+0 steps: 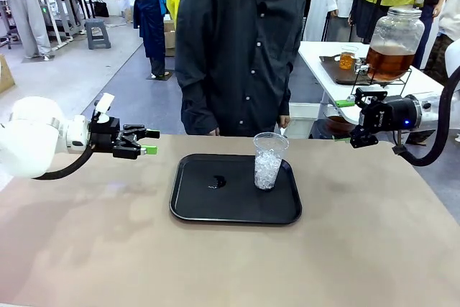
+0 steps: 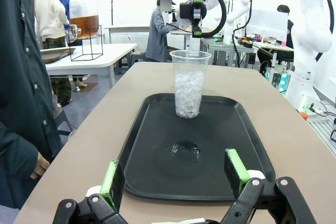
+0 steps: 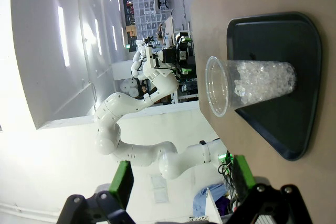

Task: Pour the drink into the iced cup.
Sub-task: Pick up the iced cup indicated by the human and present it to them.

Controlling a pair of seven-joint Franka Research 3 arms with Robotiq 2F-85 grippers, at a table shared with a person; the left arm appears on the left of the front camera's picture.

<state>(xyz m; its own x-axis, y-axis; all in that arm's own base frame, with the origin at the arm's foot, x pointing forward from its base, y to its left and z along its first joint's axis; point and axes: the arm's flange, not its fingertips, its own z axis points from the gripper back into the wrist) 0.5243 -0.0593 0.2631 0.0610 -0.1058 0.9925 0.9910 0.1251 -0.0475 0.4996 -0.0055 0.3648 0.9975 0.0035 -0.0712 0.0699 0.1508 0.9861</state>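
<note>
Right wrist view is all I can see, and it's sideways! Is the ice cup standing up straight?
Observer: Yes. The cup stands upright on the black tray, toward its right side.
Operator: Where's the tea?
Observer: An amber drink sits in a glass jar on a white side table off to the right.
Operator: Anybody there?
Observer: A person in a dark shirt stands just behind the tray.

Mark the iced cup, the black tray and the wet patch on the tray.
iced cup [image 1: 268,168], front view, ice-filled lower half.
black tray [image 1: 208,208], front view, bare floor near front left.
wet patch [image 2: 185,149], left wrist view, its middle.
</note>
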